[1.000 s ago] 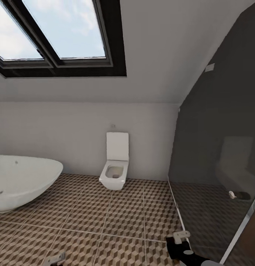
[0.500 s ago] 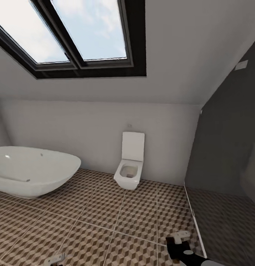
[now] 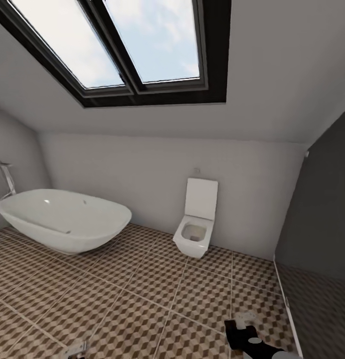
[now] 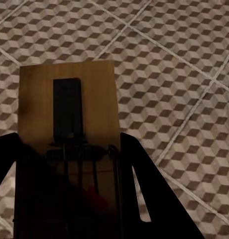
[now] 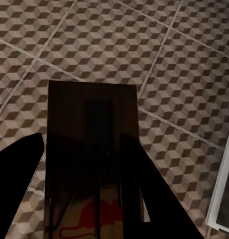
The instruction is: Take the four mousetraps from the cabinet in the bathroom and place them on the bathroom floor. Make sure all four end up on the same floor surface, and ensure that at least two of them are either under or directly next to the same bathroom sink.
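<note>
Two mousetraps are in hand: the left gripper clamps one mousetrap, the right gripper another mousetrap. Neither lies on the bathroom floor yet (toilet mid-frame), so placing remains.

Attic bathroom: toilet, freestanding tub, skylight in sloped ceiling, cube-patterned tile floor.

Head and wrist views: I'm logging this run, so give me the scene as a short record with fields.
room: bathroom, patterned tile floor
fixtures: white tub at left, toilet by the back wall
ceiling: skylight
left tool: shut on a wooden mousetrap
right tool: shut on another mousetrap
under both traps: tile floor
</note>
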Controlling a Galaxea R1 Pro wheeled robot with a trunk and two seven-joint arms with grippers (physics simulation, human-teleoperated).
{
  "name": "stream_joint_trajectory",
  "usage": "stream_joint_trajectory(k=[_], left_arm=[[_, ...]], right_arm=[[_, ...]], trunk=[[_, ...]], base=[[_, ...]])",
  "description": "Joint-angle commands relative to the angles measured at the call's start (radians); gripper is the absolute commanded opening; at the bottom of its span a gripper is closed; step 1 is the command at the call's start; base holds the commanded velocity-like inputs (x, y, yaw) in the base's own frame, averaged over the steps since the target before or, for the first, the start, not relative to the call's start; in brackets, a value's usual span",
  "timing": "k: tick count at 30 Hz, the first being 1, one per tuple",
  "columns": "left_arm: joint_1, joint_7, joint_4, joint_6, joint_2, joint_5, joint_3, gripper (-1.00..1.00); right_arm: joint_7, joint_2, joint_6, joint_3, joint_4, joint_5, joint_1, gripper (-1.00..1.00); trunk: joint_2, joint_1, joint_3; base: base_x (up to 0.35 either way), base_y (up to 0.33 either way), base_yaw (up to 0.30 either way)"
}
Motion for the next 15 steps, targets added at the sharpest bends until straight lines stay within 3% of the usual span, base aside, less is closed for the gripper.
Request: stream_joint_trajectory(k=[1,15], left_arm=[[-0.002,-0.008,0.005,-0.005,-0.001,0.007,-0.006,-1.00],[-0.002,-0.008,0.005,-0.005,-0.001,0.007,-0.006,-1.00]], right_arm=[[-0.003,-0.001,-0.008,-0.008,0.005,0.009,-0.002,-1.00],[-0.003,-0.001,-0.008,-0.008,0.005,0.011,-0.002,-1.00]], trunk=[[-0.002,0.000,-0.002],[-0.002,0.000,-0.002]], base=[[0.000,0.000,0.298],[0.000,0.000,0.298]])
